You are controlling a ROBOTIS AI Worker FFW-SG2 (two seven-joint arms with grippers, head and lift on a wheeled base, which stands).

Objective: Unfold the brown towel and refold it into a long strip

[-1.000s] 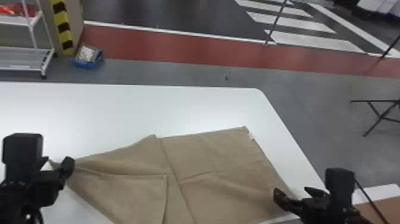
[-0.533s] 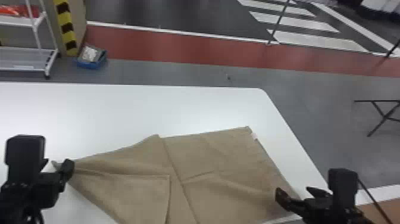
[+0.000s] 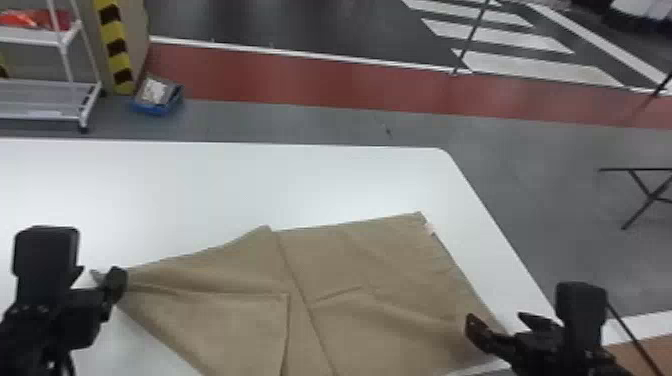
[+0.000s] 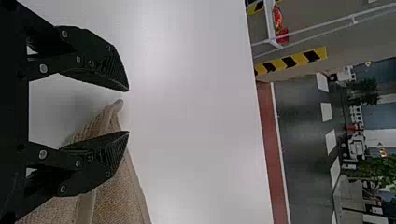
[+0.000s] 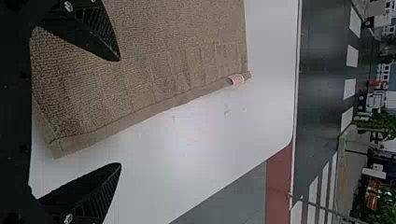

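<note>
In the head view, the brown towel (image 3: 370,260) lies creased and partly folded on the white table (image 3: 190,185), with the left gripper (image 3: 97,279) at its pointed left corner and the right gripper (image 3: 498,320) at its near right corner. The left wrist view shows that gripper's fingers moderately apart, the corner between them ungripped. In the right wrist view the fingers stand wide apart, gripping nothing, the towel's hemmed edge between them.

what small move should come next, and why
Probably closing the black two-fingered left gripper, since its fingers stand open and a pointed corner of the brown woven towel shows between them.
</note>
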